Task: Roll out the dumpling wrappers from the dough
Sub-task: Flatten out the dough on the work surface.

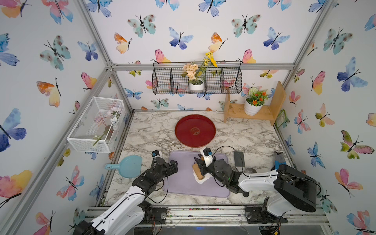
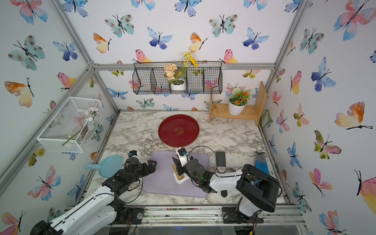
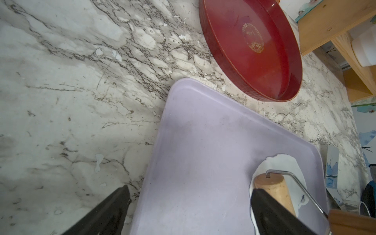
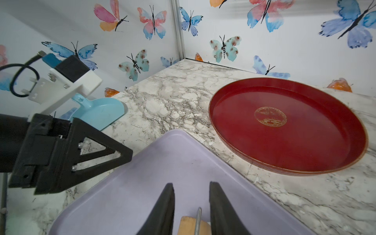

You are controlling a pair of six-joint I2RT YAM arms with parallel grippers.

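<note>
soft matte white dough (image 3: 284,162) lay on the lavender tray (image 3: 203,132) under the wooden roller (image 3: 274,189), which the right gripper (image 4: 191,185) clamped; the left gripper (image 3: 190,189) gaped empty. likely limp, tearable: lift its edge.

You get bright, even light from overhead in both top views, with only soft shadows beneath the arms and beside the purple mat (image 1: 183,183). The wide lens bends the metal posts (image 1: 97,36) outward toward the upper corners of the frame. In the left wrist view a broad grey shadow dims part of the marble counter (image 3: 61,132), and the red tray (image 3: 254,61) carries a faint sheen. In the right wrist view the butterflies (image 4: 266,14) along the upper edge look stretched and soft.
</note>
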